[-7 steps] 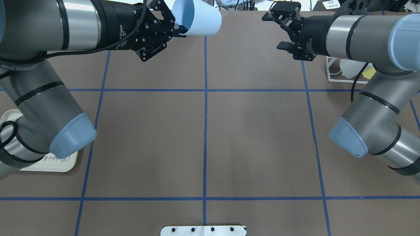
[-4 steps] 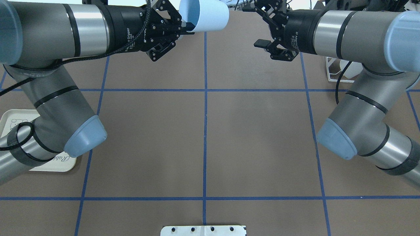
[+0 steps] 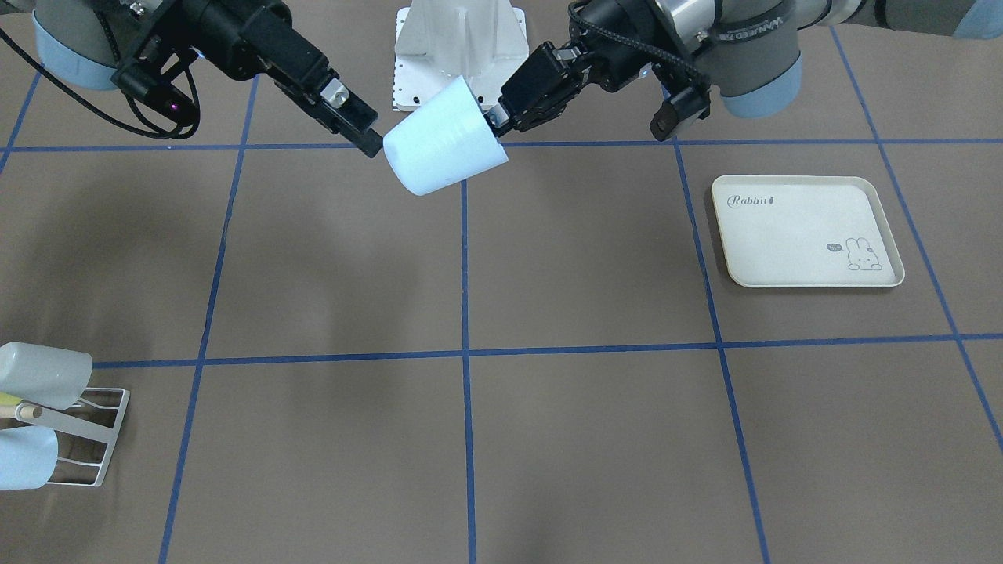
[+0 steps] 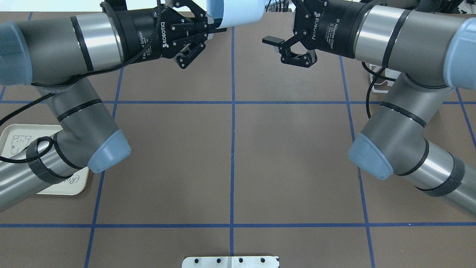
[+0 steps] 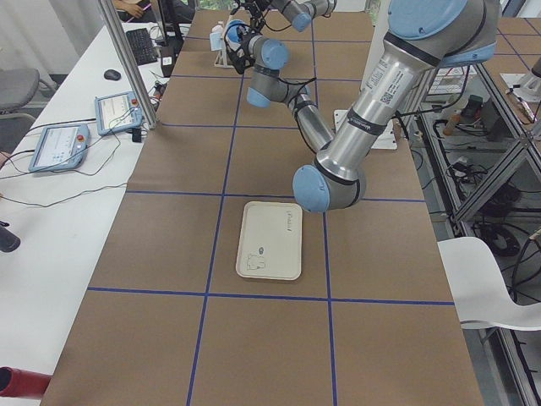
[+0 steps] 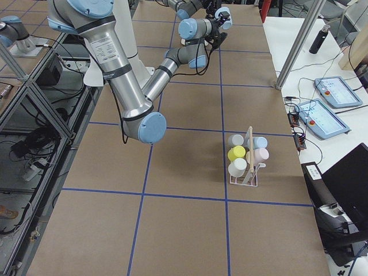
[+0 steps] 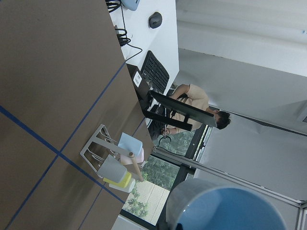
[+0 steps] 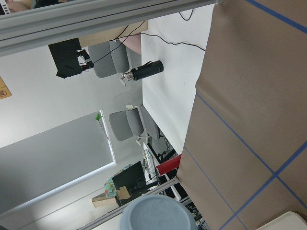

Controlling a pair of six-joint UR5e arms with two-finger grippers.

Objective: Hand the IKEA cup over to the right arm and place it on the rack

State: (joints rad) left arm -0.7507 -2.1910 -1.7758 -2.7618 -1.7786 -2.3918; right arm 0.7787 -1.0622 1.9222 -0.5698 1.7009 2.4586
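Observation:
The pale blue IKEA cup (image 3: 443,137) hangs in the air on its side over the table's far middle; it also shows at the top of the overhead view (image 4: 238,13). My left gripper (image 3: 497,119) is shut on its rim, one finger inside the mouth (image 7: 225,211). My right gripper (image 4: 267,22) is open at the cup's base end, one finger (image 3: 368,139) close beside the base (image 8: 158,213); I cannot tell whether it touches. The white wire rack (image 3: 78,439) with its wooden dowel stands at the table's right end (image 6: 247,167), far from both grippers.
Several cups (image 6: 237,154) hang on the rack. A cream rabbit-print tray (image 3: 807,231) lies on the robot's left side, partly under the left arm in the overhead view (image 4: 15,141). The white robot base plate (image 3: 458,47) is behind the cup. Operator desks run along the far edge.
Both arms have moved toward each other. The left gripper carried the cup rightward toward the table's middle line. The right gripper, still open, came leftward up to the cup's base.

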